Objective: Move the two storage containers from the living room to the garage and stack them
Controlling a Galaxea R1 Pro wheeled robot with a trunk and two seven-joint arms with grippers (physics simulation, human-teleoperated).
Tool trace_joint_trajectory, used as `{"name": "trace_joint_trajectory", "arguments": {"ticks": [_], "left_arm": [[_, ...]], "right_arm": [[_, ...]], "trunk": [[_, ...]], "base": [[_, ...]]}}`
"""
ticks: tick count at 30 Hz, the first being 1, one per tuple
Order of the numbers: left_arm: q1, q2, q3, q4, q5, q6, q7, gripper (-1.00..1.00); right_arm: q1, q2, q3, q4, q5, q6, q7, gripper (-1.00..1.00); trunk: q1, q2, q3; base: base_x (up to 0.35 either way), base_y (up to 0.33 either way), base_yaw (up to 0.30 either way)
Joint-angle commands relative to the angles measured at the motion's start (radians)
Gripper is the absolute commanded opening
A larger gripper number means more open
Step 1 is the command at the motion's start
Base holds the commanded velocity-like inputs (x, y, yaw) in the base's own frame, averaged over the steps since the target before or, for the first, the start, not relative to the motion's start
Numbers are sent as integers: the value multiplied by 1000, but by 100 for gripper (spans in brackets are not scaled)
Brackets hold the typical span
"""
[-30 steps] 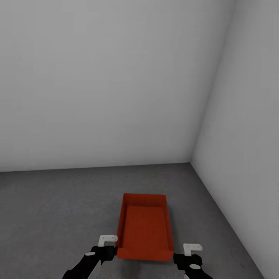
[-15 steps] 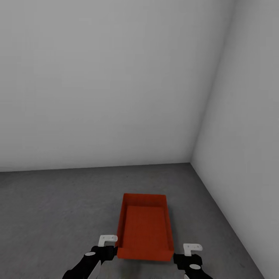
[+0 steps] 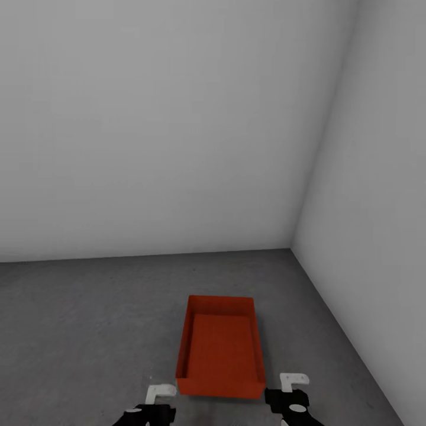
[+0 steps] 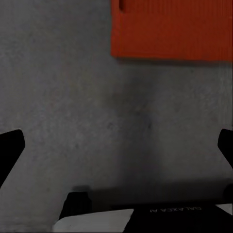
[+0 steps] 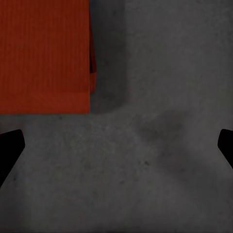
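Sitting flat on the dark grey garage floor (image 3: 89, 319), one orange-red storage container (image 3: 220, 349) lies near the right wall (image 3: 378, 225), open top up, long side running near to far. Far wall (image 3: 165, 130) is plain white-grey and meets the right wall in a corner beyond the bin. Inside of the bin is bare.

Left gripper (image 3: 158, 395) at the near edge of the head view, just near-left of the bin's near-left corner, apart from it. Left wrist view: its dark fingers (image 4: 10, 153) are spread wide, floor between them, nothing held; the bin's wall (image 4: 171, 36) lies ahead of the fingertips, no contact.

Right gripper (image 3: 292, 386) just right of the bin's near-right corner, apart from it, slightly farther than the left one. Right wrist view: fingers (image 5: 9, 150) spread wide, holding nothing, floor between them; the bin's corner (image 5: 44, 58) is beyond them with a dark shadow (image 5: 109, 73) beside it on the floor.
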Motion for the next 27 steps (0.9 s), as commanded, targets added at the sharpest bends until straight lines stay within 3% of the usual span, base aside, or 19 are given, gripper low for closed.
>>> {"name": "trace_joint_trajectory", "arguments": {"ticks": [1, 11, 27], "left_arm": [[0, 0, -1, 7, 1, 6, 2, 100], [0, 11, 0, 76, 51, 4, 1, 100], [0, 13, 0, 89, 54, 4, 0, 100]], "right_arm": [[-1, -1, 8, 0, -10, -2, -6, 100], [8, 3, 8, 16, -11, 0, -4, 100], [8, 0, 9, 115, -9, -6, 4, 100]], "trunk": [[0, -1, -1], [0, -1, -1], [0, -1, -1]], "base": [[0, 0, 0], [0, 0, 0], [0, 0, 0]]}}
